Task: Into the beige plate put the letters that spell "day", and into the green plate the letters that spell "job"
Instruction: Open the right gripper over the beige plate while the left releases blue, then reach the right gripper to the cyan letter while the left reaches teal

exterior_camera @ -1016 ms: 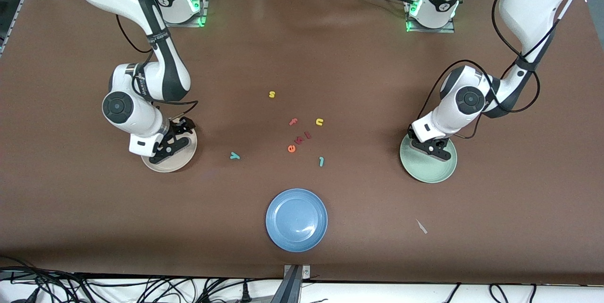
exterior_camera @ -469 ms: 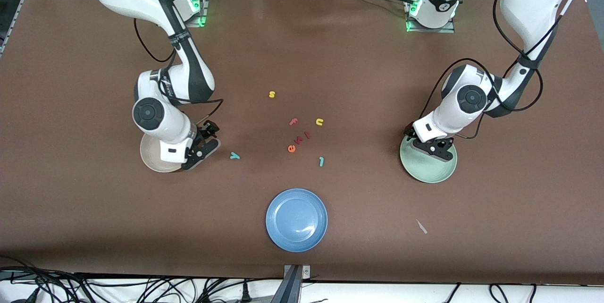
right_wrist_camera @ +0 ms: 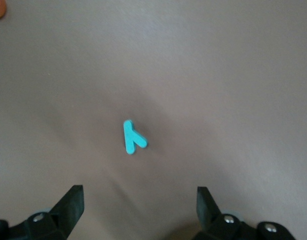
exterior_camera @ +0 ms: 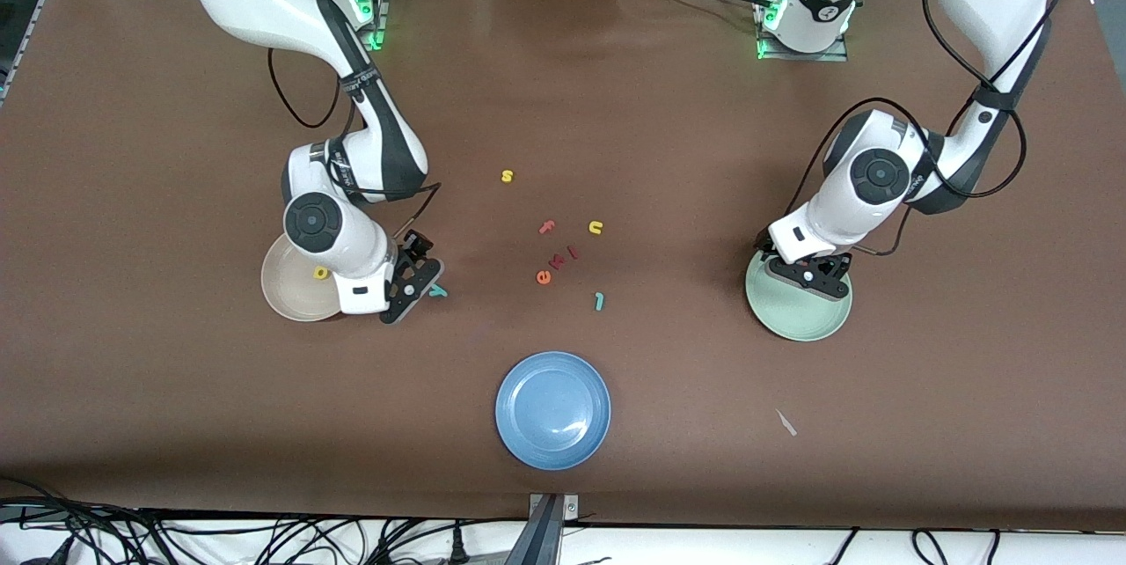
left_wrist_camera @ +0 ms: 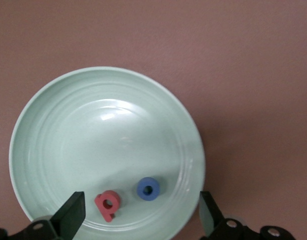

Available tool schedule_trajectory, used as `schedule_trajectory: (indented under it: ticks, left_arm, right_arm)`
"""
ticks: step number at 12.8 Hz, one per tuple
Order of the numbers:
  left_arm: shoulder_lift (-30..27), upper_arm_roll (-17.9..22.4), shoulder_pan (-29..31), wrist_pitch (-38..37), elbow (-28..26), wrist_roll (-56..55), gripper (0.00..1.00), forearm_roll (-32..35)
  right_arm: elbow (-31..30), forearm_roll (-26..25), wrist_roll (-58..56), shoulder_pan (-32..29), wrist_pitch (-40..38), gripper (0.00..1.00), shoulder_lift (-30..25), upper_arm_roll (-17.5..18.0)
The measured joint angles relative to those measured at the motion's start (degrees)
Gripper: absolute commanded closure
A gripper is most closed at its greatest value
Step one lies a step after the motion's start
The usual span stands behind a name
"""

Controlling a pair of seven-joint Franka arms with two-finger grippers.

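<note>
Blue plate [exterior_camera: 552,409] sits nearest the front camera, bare. Farther back — the teal "j" [exterior_camera: 599,302] on the table [exterior_camera: 563,107] among stray letters, and the teal "y" [right_wrist_camera: 133,137] below the right gripper [exterior_camera: 413,282], fingers spread, holding nothing. Beige plate [exterior_camera: 286,288] beside it carries a yellow letter [exterior_camera: 322,272]. Left gripper [exterior_camera: 814,276] hangs over the green plate [left_wrist_camera: 58,125], fingers spread — the pinkish-red "d" [left_wrist_camera: 108,203] and blue "o" [left_wrist_camera: 148,189] lie inside.
</note>
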Motion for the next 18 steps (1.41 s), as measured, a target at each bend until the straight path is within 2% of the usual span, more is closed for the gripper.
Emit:
schedule_trajectory:
  ticks: [2, 4, 7, 12, 14, 18]
  left_arm:
    - [-0.05, -2.88, -0.65, -5.68, 4.14, -5.17, 0.0, -0.02]
    - [0.05, -3.79, -3.05, -8.95, 8.26, -8.99, 0.0, -1.86]
    - [1.37, -3.78, -6.57, -9.72, 12.62, -12.41, 0.0, -6.53]
    - [7.68, -3.27, -14.63, -9.79, 19.38, -24.72, 0.0, -6.6]
    - [11.09, -0.82, -19.43, -9.73, 23.7, -25.83, 0.0, -6.6]
    - [17.2, 9.41, -32.02, -9.71, 32.96, -26.47, 0.0, -6.6]
  right_arm:
    - [0.32, 0.0, -4.11, 0.0, 2.77, 0.0, 1.46, 0.13]
    - [0.36, 0.0, -6.97, -0.01, 4.51, 0.0, 2.72, 0.13]
    - [0.5, 0.0, -9.06, -0.01, 6.63, 0.0, 3.75, 0.18]
    - [0.58, 0.0, -9.99, 0.03, 10.53, 0.01, 5.59, 2.26]
    - [0.61, 0.0, -10.0, 0.07, 11.03, 0.05, 6.17, 2.51]
    - [0.71, 0.0, -10.12, 0.05, 11.05, 0.21, 6.27, 2.51]
